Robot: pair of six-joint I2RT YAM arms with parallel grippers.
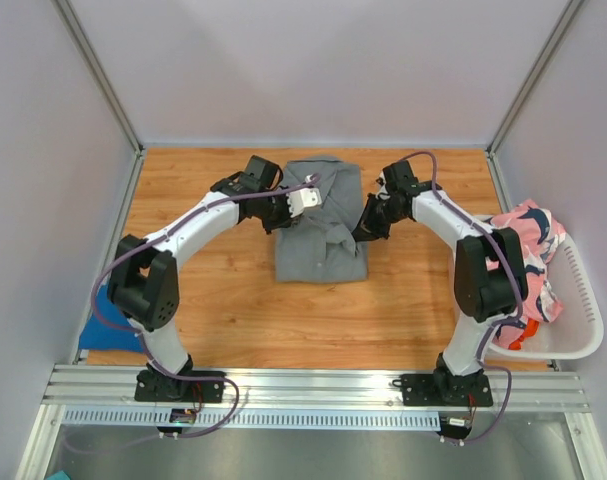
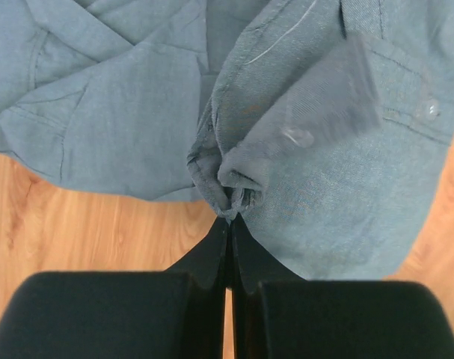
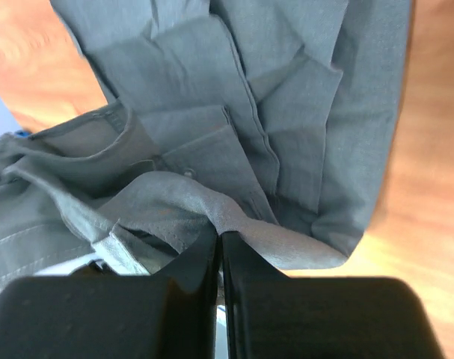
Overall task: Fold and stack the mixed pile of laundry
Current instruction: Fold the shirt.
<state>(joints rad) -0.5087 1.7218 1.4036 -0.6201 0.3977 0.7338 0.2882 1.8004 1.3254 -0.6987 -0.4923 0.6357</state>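
A long grey garment (image 1: pixel 321 232), a buttoned shirt, lies partly folded on the wooden table at centre back. My left gripper (image 1: pixel 281 214) is shut on a bunched edge of the grey garment (image 2: pixel 230 196) at its left side. My right gripper (image 1: pixel 367 226) is shut on a fold of the grey garment (image 3: pixel 234 224) at its right side. A pink garment with dark-and-white pattern (image 1: pixel 531 240) lies heaped in the basket at the right, with a bit of orange cloth (image 1: pixel 517 335) below it. A bright blue garment (image 1: pixel 108 322) lies at the table's left edge.
A white slotted plastic basket (image 1: pixel 573 330) stands at the table's right edge beside the right arm. Grey walls enclose the table on three sides. A metal rail (image 1: pixel 313 385) runs along the near edge.
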